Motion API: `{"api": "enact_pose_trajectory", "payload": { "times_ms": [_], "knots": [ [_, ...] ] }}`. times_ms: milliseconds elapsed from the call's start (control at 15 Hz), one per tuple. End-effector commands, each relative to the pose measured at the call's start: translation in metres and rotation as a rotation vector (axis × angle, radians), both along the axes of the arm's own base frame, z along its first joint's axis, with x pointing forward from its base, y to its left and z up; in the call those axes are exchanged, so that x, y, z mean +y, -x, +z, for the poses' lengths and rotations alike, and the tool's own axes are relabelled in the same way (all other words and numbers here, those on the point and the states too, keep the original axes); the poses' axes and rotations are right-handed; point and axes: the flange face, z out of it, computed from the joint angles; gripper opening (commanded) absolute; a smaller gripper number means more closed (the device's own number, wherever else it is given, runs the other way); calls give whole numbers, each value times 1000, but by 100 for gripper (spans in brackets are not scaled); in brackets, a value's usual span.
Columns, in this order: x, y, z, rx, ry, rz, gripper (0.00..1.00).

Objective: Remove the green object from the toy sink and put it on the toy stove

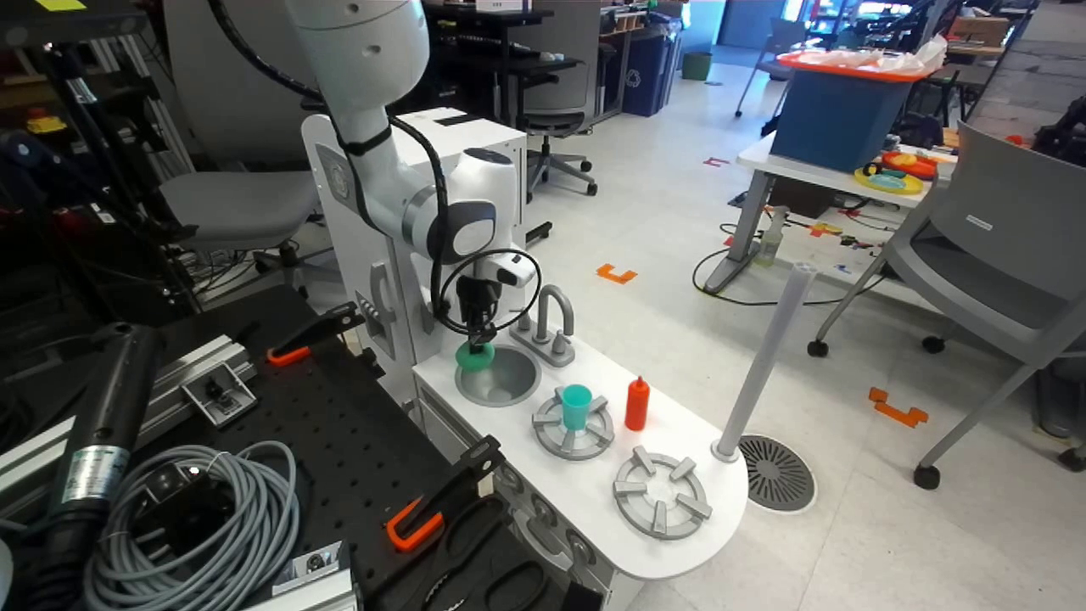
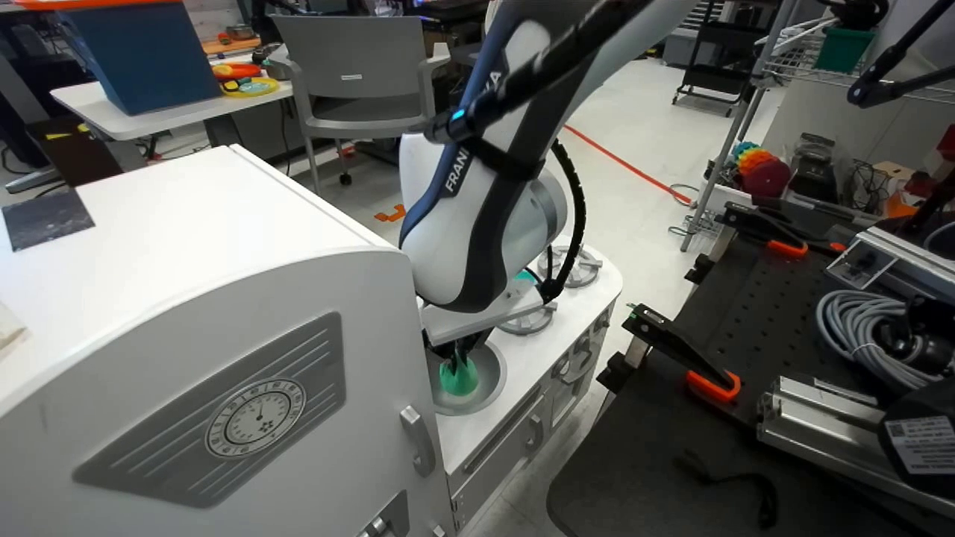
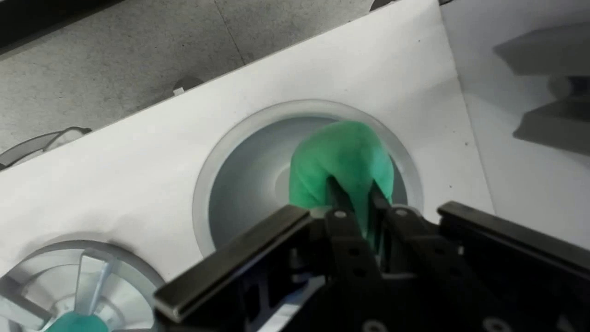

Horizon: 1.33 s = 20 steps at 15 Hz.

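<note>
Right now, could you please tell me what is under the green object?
The toy sink is beneath the green object that the hand grips; the sink's surface directly underneath is hidden.

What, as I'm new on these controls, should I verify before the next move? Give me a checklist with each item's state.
1. Grip: ok; the fingers are shut on the green object.
2. Lift: cannot tell; it shows over the toy sink in the wrist view, its height above the basin unclear.
3. Side clearance: cannot tell; the faucet stands beside the sink, its gap to the fingers unclear.
4. Target: ok; the toy stove, the burner nearer the sink, is in view.
5. Low straight path: not ok; a teal cup stands on the nearer burner.
6. Neighbour: ok; the red bottle is upright beside the nearer burner.
</note>
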Motion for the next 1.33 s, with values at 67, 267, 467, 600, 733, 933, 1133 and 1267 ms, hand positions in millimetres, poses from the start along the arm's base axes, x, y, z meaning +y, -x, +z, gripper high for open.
{"api": "enact_pose_trajectory", "payload": {
  "times_ms": [67,267,467,600,733,933,1133,1267],
  "knots": [
    [-37,27,60,-98,-39,-67,3],
    [-85,33,95,-160,-68,-162,3],
    [-143,41,129,-219,-87,-261,3],
    [-181,45,148,-242,-105,-320,3],
    [-210,42,155,-226,-126,-342,3],
    [-248,28,150,-171,-132,-374,3],
    [-279,7,134,-97,-103,-423,3],
    [-298,-6,121,-62,-65,-450,3]
  ]
}}
